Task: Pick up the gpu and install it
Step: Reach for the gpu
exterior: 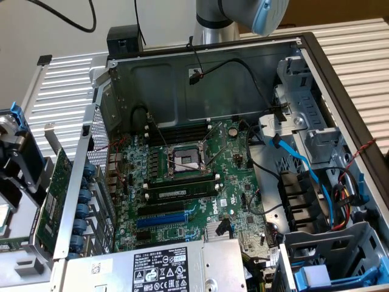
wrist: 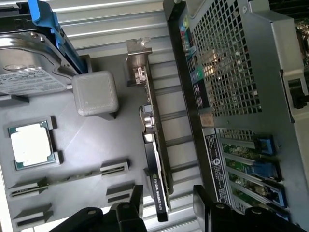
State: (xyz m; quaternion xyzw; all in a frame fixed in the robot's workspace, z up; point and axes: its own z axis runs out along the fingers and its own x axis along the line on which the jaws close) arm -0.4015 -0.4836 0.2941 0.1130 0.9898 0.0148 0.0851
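Wrist view: gripper nearest, jaws spread wide, pinching nothing. The gpu stands on edge directly ahead, its near end still below the gap between the jaws. Contact w/ either face isn't evident. Its long axis runs straight away from the gripper to the silver end bracket at the far end, so the jaws look lined up across the card's thickness, black shroud to one side, board to the other. Writing on the shroud edge reads "QUADRO"; the chars after it can't be made out.

The card stands at the edge of a grey tray, just beside the PC case and parallel to its mesh rear wall. Also in the tray: a CPU lying flat and, further off, a hard drive in a blue carrier; its label is unreadable. Ribbed bench beyond.

Exterior view: gpu stands outside the case at the exterior view's left, green face showing, so it's not yet installed. Inside the case lies the motherboard, marked "DELL". The power supply label also reads "DELL".
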